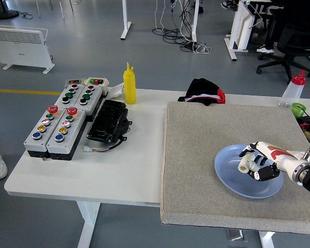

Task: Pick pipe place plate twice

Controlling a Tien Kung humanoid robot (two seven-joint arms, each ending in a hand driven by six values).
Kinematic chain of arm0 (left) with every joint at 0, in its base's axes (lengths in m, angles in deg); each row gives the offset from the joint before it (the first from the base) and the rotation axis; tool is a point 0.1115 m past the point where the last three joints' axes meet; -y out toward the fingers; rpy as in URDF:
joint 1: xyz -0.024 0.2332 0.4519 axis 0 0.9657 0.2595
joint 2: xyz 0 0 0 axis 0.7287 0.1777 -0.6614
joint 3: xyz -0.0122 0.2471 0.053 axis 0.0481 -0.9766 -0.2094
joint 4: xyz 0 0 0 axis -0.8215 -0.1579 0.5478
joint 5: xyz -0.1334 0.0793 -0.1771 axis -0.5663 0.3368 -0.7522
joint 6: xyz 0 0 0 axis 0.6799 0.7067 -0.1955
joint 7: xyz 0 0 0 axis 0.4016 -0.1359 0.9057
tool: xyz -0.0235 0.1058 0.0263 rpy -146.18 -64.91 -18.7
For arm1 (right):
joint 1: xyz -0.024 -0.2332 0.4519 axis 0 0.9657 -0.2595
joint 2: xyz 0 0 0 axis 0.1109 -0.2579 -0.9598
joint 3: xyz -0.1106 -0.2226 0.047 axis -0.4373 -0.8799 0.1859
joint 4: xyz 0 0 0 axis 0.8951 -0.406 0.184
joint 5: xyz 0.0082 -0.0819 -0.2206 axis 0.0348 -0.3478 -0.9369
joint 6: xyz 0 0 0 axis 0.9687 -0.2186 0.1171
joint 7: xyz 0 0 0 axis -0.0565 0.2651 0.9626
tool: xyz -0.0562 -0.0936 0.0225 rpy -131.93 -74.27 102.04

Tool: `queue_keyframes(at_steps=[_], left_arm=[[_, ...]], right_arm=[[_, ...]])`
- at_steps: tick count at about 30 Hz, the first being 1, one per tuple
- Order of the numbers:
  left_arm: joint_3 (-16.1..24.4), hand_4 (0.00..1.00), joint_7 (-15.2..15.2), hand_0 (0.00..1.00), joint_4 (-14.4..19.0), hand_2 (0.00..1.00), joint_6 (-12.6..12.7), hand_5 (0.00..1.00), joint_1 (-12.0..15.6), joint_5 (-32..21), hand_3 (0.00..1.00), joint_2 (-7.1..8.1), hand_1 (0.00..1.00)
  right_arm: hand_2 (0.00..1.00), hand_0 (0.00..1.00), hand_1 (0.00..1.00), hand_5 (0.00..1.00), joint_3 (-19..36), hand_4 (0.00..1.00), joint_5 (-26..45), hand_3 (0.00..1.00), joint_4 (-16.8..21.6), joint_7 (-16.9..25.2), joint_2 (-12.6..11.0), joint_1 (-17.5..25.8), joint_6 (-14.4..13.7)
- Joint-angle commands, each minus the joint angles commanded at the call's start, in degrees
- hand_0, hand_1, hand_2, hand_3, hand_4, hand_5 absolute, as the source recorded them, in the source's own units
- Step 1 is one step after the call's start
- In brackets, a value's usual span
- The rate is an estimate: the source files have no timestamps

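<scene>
Right hand [258,164] clamped on white plastic pipe fitting [244,165], held over round blue plastic plate [232,178] near counter's right edge.

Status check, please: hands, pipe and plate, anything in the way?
Right hand shut on white pipe fitting, over blue plate. Not released yet. Left hand out of view. Plate clear.

Lab or workshop, grey floor, push-button control boxes [62,121], desks, office chair [292,41], loose cables [183,31]

The right robot hand [258,164] hides most of the white plastic pipe fitting [244,166]; its forearm leaves frame.
</scene>
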Motion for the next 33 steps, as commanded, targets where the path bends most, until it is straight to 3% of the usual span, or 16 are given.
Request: queue_keyframes(at_steps=[3, 4, 5, 10, 11, 16, 17, 29, 33], left_arm=[[-0.1, 0.465, -0.1, 0.618, 0.0, 0.709, 0.1, 0.998, 0.0, -0.2, 0.584, 0.00, 0.683], [-0.1, 0.465, -0.1, 0.618, 0.0, 0.709, 0.0, 0.998, 0.0, -0.2, 0.584, 0.00, 0.683], [-0.1, 0.465, -0.1, 0.618, 0.0, 0.709, 0.1, 0.998, 0.0, -0.2, 0.583, 0.00, 0.684], [-0.1, 0.465, -0.1, 0.618, 0.0, 0.709, 0.0, 0.998, 0.0, -0.2, 0.583, 0.00, 0.684], [-0.1, 0.465, -0.1, 0.618, 0.0, 0.708, 0.0, 0.998, 0.0, -0.1, 0.583, 0.00, 0.684], [0.0, 0.465, 0.0, 0.618, 0.0, 0.708, 0.1, 0.998, 0.0, 0.0, 0.583, 0.00, 0.684], [0.0, 0.465, 0.0, 0.618, 0.0, 0.707, 0.1, 0.998, 0.0, 0.1, 0.581, 0.00, 0.683], [0.1, 0.465, 0.1, 0.618, 0.0, 0.708, 0.1, 0.998, 0.0, 0.2, 0.582, 0.00, 0.684], [0.1, 0.465, 0.2, 0.618, 0.1, 0.708, 0.1, 0.998, 0.0, 0.3, 0.582, 0.00, 0.684]], right_arm=[[0.737, 0.797, 0.738, 0.280, -3.0, 0.608, -0.3, 0.692, -1.7, -1.2, 1.5, -1.3, 3.5], [0.737, 0.797, 0.738, 0.280, -3.4, 0.608, -0.6, 0.692, -2.6, -1.0, 1.9, -1.5, 3.3], [0.828, 0.846, 0.785, 0.295, -3.5, 0.630, -0.7, 0.741, -2.8, -0.9, 2.0, -1.5, 3.3], [0.828, 0.846, 0.785, 0.295, -3.4, 0.630, -1.2, 0.741, -4.3, -1.0, 2.4, -1.5, 3.5], [0.983, 0.968, 0.902, 0.343, -3.2, 0.756, -1.4, 0.892, -4.7, -1.2, 2.4, -1.5, 3.8], [0.983, 0.968, 0.902, 0.343, -2.3, 0.756, -1.8, 0.892, -5.0, -1.0, 2.1, -1.1, 3.7], [0.998, 0.998, 0.927, 0.336, -2.1, 0.786, -1.9, 0.989, -5.0, -0.9, 2.0, -1.0, 3.6], [0.998, 0.998, 0.930, 0.346, 3.4, 0.799, -1.0, 0.988, -3.5, 1.2, 0.9, -0.4, 1.0], [0.998, 0.998, 0.930, 0.346, 3.7, 0.799, -1.6, 0.988, -9.1, 1.5, 1.7, -2.4, -1.1]])
